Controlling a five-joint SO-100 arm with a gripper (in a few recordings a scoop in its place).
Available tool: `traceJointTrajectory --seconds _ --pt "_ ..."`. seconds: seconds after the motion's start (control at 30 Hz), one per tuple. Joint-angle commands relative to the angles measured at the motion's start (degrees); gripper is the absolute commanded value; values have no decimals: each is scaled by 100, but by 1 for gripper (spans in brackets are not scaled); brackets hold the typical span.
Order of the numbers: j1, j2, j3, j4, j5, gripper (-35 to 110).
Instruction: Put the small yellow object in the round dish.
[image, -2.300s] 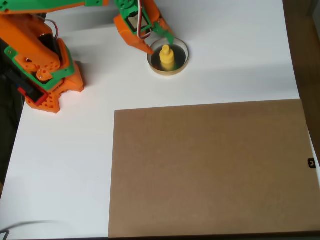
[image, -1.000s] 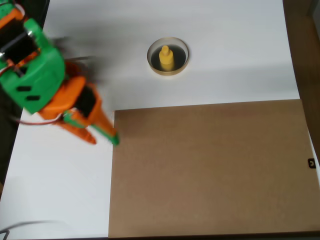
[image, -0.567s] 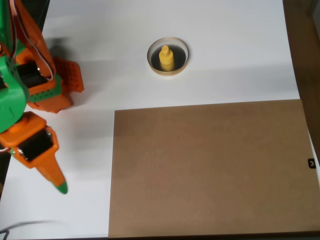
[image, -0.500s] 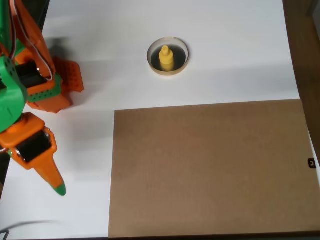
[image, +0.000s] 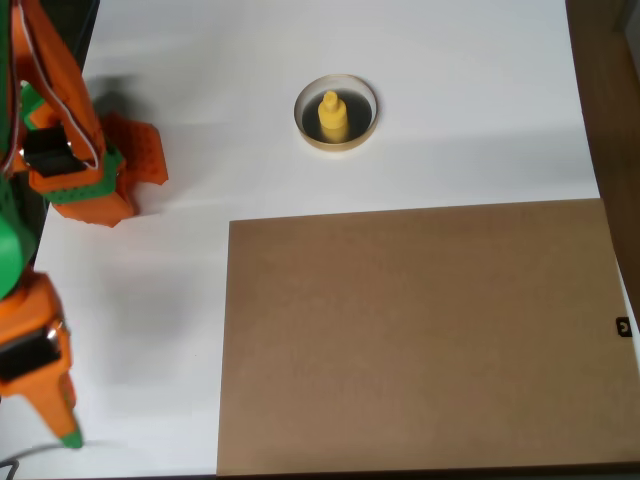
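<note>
- gripper (image: 62, 428) at bottom left edge of overhead view, orange with a green tip, pointing down toward the bottom edge
- fingers are part open, one in front of the other, no gap seen between them, nothing held; part of gripper is cut off by the left edge
- gripper is over the white table (image: 150, 330), well apart from the dish
- thin dark cable (image: 20, 455) curls at the bottom left corner just beside the gripper tip
- brown board (image: 420, 335) lies flat on the table, covers lower right part, its left edge near the gripper but apart from it
- small dark mark (image: 624, 327) at the right edge of the board
- arm base (image: 85, 175) orange and green, at the left edge above the gripper, sitting on the table
- arm (image: 40, 90) runs up the left edge from the base, red and white wires along it
- dish (image: 337, 140) sits on the table beyond the board's top edge, upper middle, cream rim, dark inside
- yellow object (image: 332, 116) stands upright inside the dish, about in its middle, knob on top
- yellow object is touched by nothing but the dish, gripper well apart from it
- dish is apart from the board, and well apart from the arm base
- dark brown strip (image: 605, 90) runs along the right side past the table edge
</note>
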Motion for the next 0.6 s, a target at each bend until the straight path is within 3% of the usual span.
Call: traceJointTrajectory --seconds 0.0,0.3,0.57 --pt "404 -290 -747 -105 369 15" --pt "773 -281 -633 -264 932 15" --pt "853 448 642 -1099 1459 14"
